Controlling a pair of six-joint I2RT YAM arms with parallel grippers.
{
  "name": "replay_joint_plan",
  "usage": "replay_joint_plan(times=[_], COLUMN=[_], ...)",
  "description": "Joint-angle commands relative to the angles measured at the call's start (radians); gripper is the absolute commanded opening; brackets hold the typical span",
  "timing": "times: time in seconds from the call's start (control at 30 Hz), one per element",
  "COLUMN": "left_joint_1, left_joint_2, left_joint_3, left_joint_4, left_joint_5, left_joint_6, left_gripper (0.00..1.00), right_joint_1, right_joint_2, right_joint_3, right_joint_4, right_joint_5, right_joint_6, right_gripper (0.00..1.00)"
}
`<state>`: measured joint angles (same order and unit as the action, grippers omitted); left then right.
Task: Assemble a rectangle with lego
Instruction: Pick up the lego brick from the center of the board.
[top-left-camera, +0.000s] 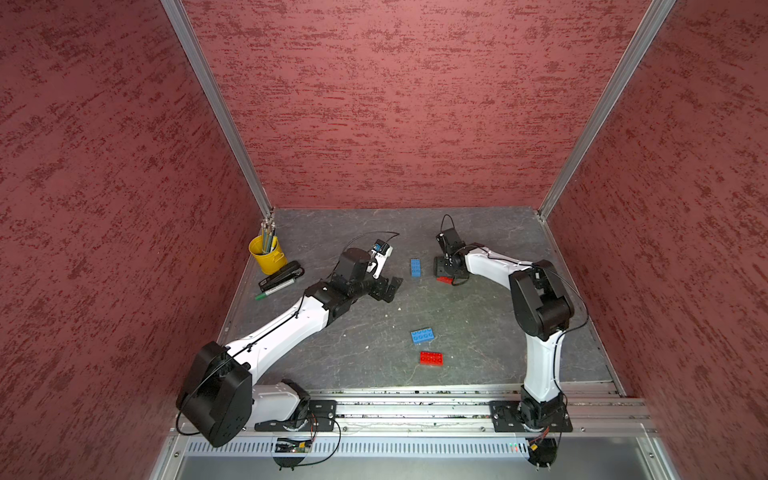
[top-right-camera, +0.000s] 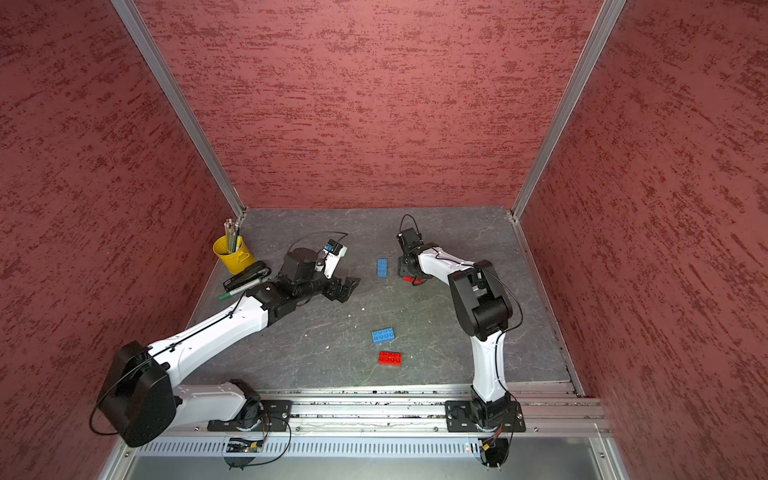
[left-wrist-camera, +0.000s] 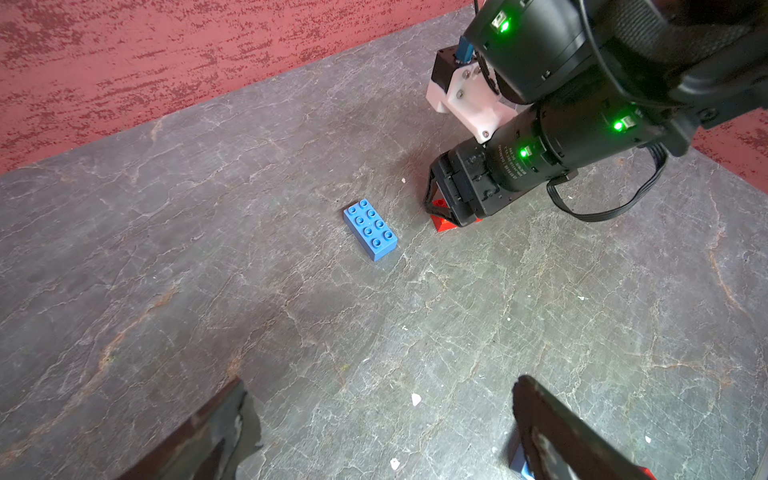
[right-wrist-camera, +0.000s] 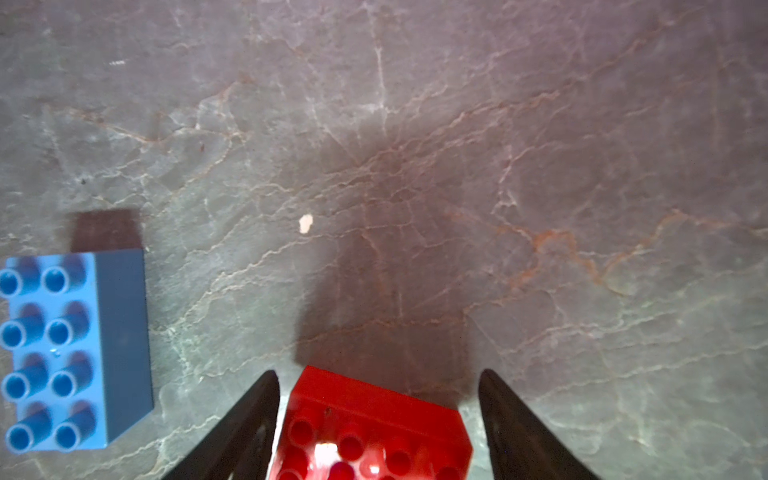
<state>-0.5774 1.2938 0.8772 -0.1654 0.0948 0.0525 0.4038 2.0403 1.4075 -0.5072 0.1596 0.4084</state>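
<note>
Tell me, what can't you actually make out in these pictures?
Red brick: mostly under the right gripper in both top views; cut off by the right wrist view's edge.
Blue sliver, left wrist view: behind a finger of the left gripper.
Yellow cup contents, top views: too small.

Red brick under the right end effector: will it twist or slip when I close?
The red brick looks rigid, so unlikely to crush. It lies skewed inside the open right end effector, so closing will probably rotate it. Glossy sides might slip.
</note>
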Motion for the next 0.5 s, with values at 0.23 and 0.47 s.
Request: replay_joint_plan(times=[0.23,0.47], left_joint_1=[0.001,0.001], left_joint_2=[0.0,-0.006], left_joint_3=[0.025,0.024], left_joint_4=[-0.004,-0.004], left_joint_5=[0.003,0.002], left_joint_6=[-0.022,-0.024], left_gripper=[1.0,1.0], right_joint_1=[0.008,0.023], right_joint_2=[-0.038,-0.036], right_joint_3=[-0.07,-0.091], right_joint_4=[-0.01,-0.005], right_joint_5=[0.02,0.021], right_joint_6=[0.043,0.084], right_gripper=[0.8,0.75])
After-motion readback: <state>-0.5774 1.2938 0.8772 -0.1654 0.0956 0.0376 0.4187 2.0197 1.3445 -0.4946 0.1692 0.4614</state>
